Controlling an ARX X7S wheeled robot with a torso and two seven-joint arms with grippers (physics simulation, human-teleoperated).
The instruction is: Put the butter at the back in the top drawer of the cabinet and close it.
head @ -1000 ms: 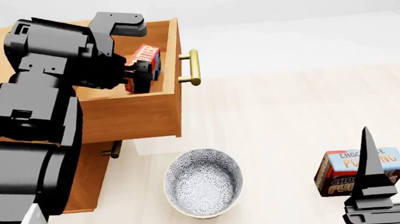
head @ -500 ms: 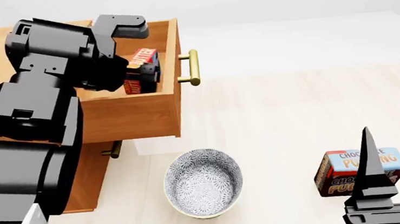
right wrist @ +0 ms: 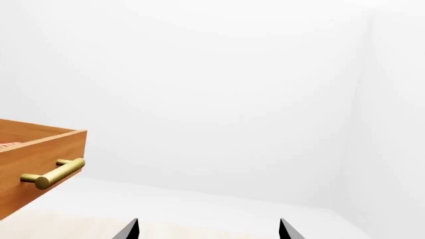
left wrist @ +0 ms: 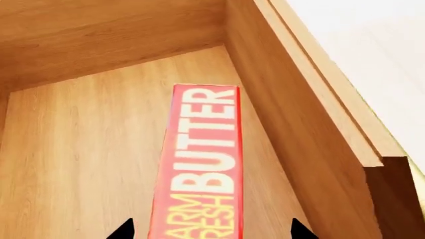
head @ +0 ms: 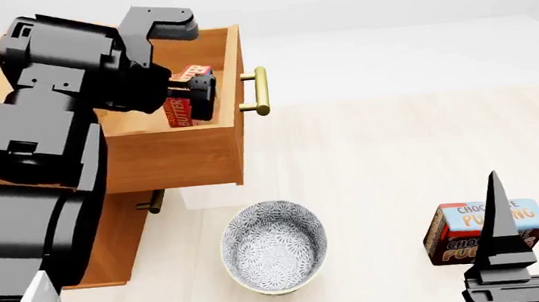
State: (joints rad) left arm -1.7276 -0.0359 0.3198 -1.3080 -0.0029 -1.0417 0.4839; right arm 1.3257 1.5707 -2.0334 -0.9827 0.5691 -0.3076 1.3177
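The butter [left wrist: 202, 164] is a red box with yellow lettering, inside the open top drawer [left wrist: 79, 149] on its wooden floor, close to one side wall. In the head view the butter [head: 180, 109] shows just behind the drawer's front panel. My left gripper [left wrist: 211, 231] hangs over it, open, with a gap between each fingertip and the box. From the head, the left gripper [head: 197, 99] reaches down into the top drawer [head: 182, 155] of the cabinet [head: 125, 233]. My right gripper [head: 497, 211] stands open at the lower right, holding nothing.
The drawer's brass handle [head: 260, 91] sticks out to the right and also shows in the right wrist view as a handle [right wrist: 54, 173]. A patterned bowl [head: 274, 247] sits on the floor in front of the cabinet. A chocolate pudding box [head: 467, 232] lies behind my right gripper.
My left gripper has lowered the butter into the drawer and opened off it. The box has gone from tilted to lower in the drawer. The right arm has not moved.
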